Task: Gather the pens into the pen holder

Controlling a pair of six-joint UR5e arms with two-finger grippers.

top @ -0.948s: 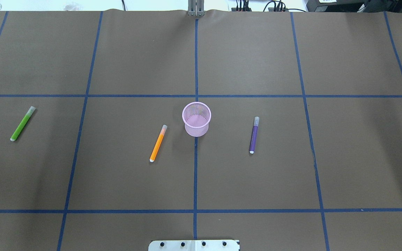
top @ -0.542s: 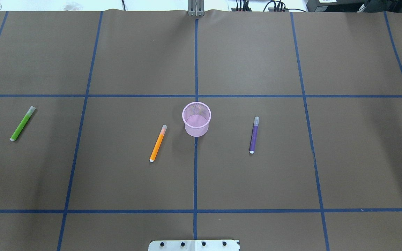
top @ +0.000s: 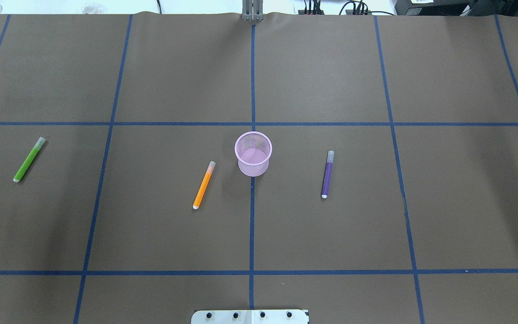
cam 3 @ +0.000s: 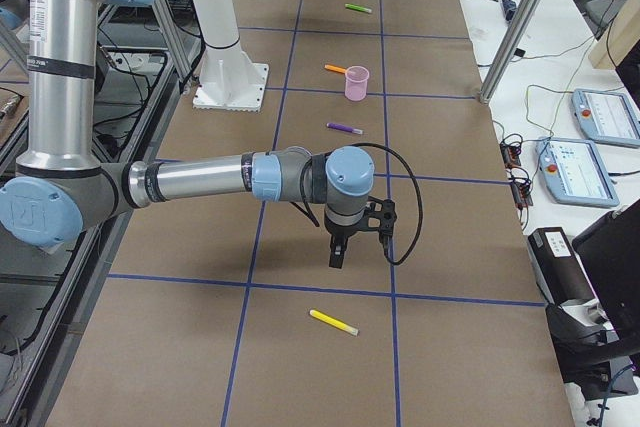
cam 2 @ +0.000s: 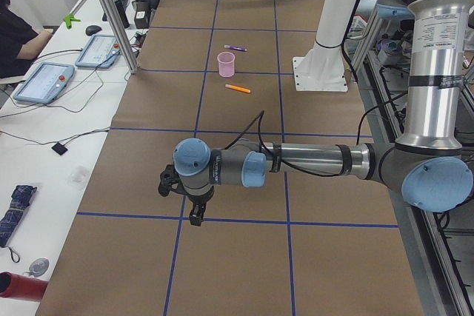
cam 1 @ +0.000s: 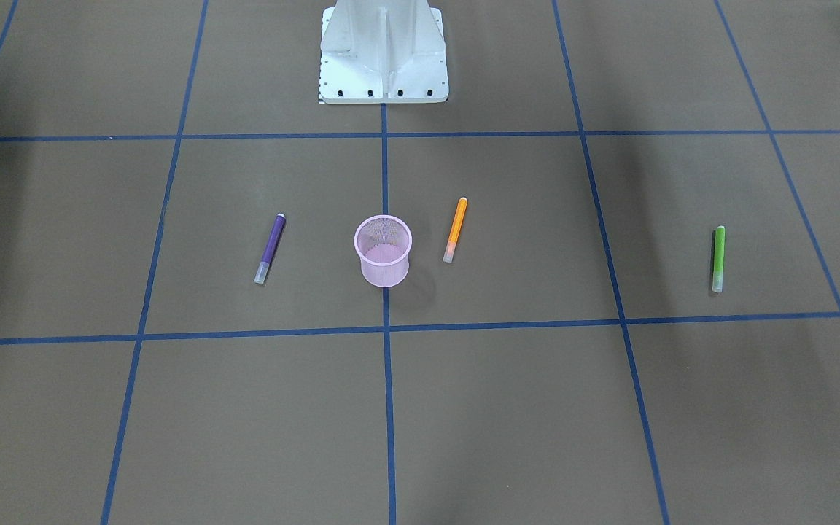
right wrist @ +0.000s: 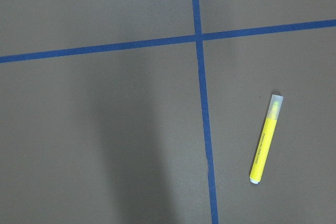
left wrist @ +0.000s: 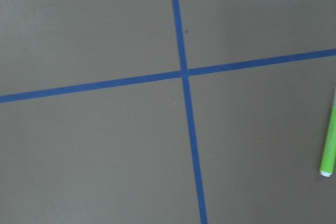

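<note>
The pink mesh pen holder (top: pixel 253 168) stands upright and empty at the table's middle, also in the front view (cam 1: pixel 385 273). The orange pen (top: pixel 203 184) lies just to its left, the purple pen (top: pixel 327 174) to its right, and the green pen (top: pixel 29 159) far left. The yellow pen (cam 3: pixel 333 322) lies at the table's right end, below the right wrist camera (right wrist: pixel 265 140). The left gripper (cam 2: pixel 194 212) hangs over the left end, near the green pen (left wrist: pixel 329 142). The right gripper (cam 3: pixel 337 252) hangs near the yellow pen. I cannot tell whether either is open or shut.
The robot's white base (cam 1: pixel 383 51) stands at the near middle edge. Blue tape lines grid the brown table. Side desks hold teach pendants (cam 2: pixel 44 83) (cam 3: pixel 600 117), and a metal post (cam 2: pixel 111 16) stands by the table's edge. A seated person (cam 2: pixel 11 35) is at the desk.
</note>
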